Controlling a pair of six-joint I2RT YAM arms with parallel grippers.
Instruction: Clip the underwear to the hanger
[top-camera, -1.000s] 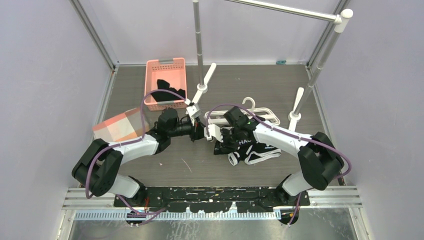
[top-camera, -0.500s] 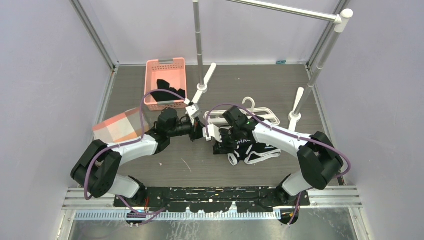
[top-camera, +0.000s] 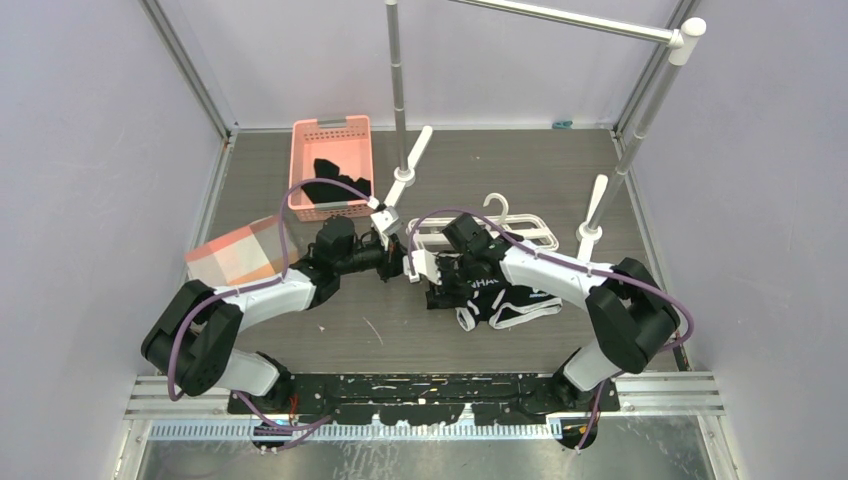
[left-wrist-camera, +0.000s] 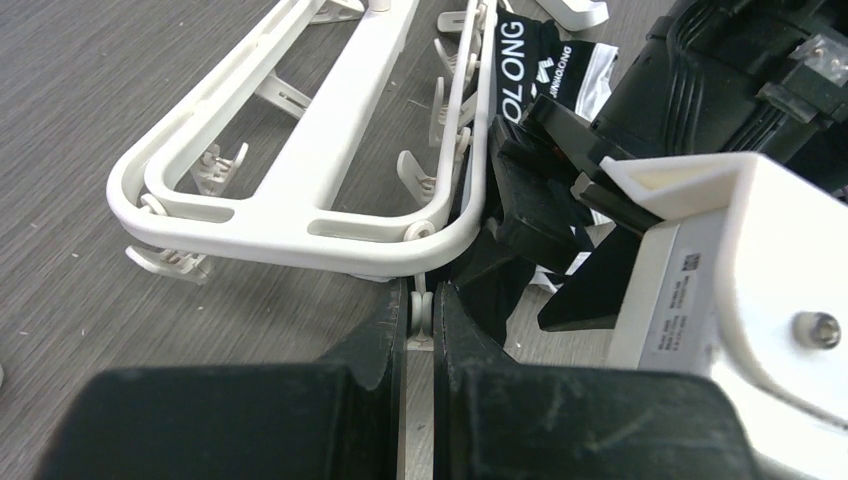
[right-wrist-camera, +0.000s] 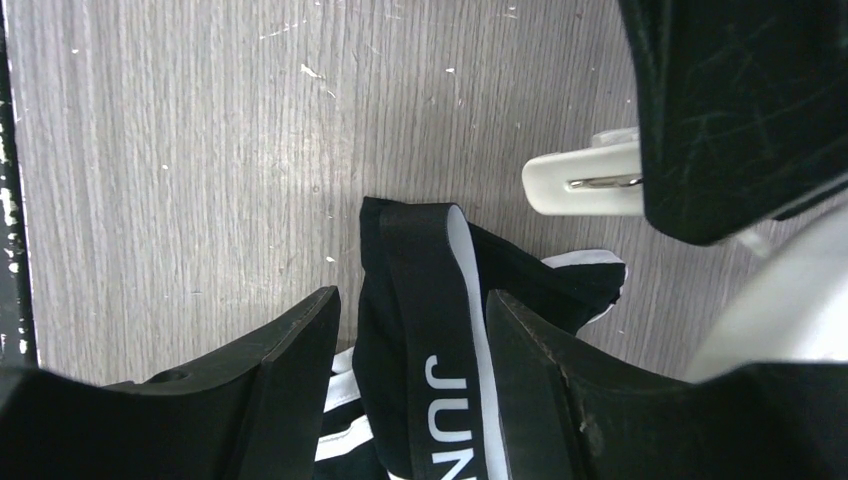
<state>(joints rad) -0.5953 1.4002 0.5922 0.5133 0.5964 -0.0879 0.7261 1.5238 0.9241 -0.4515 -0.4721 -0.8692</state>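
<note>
The left end effector (left-wrist-camera: 420, 298) is squeezing a clip (left-wrist-camera: 424, 318) on the hanger (left-wrist-camera: 300, 215); the right end effector (right-wrist-camera: 410, 370) is gaping astride the underwear (right-wrist-camera: 430, 300), risking it slipping

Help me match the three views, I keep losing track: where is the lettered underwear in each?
Top external: underwear right of centre on the table, partly under the right arm, just nearer than the hanger.
Left wrist: top right, waistband reading OLONG, beside the hanger's rail.
Right wrist: bottom centre, waistband reading JUN.
Shared landmark: the white hanger; the right wrist view shows only one clip of it.
</note>
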